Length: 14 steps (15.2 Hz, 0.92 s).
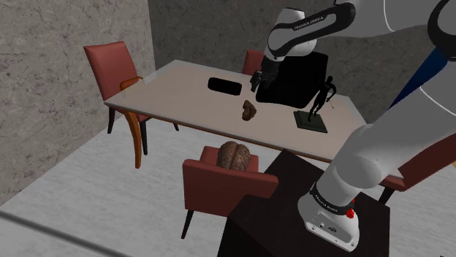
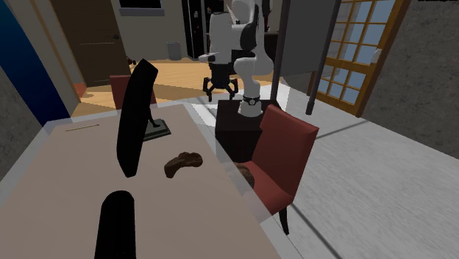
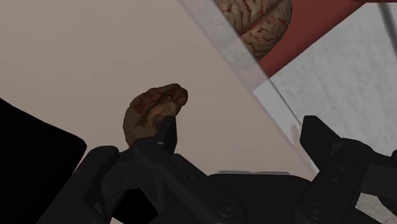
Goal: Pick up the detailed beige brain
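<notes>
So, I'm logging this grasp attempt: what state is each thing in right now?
Gripper: jaws open, empty, over the table.
Brain: resting on the red chair, unheld.
Brown lump: lying on the table, unheld.
Dark figurine: upright on its base.

The white arm [image 1: 376,157] rises from the lower right of the shoulder view, bends near the top edge and angles down toward the upper middle of the frame, where the black gripper [image 1: 257,82] hangs pointing downward, its two fingers [image 3: 167,130] standing apart.
</notes>
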### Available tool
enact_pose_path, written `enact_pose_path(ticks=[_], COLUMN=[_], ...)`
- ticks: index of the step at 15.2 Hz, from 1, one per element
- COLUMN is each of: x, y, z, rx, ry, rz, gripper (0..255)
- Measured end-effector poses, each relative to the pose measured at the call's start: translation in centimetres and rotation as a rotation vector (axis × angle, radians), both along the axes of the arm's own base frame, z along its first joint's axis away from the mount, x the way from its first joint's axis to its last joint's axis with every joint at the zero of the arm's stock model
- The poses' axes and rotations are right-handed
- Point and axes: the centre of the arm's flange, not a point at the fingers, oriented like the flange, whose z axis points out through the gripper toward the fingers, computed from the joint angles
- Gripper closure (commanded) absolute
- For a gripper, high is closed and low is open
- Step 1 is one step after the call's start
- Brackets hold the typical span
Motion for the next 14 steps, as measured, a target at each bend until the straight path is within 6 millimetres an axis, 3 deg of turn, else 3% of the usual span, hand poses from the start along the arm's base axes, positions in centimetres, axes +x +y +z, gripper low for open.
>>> enact_pose_path(ticks=[14], x=[5.9], y=[-12.6], z=[-12.1], rx=[0.059], ry=[-0.037], rz=[-0.163], gripper=[0])
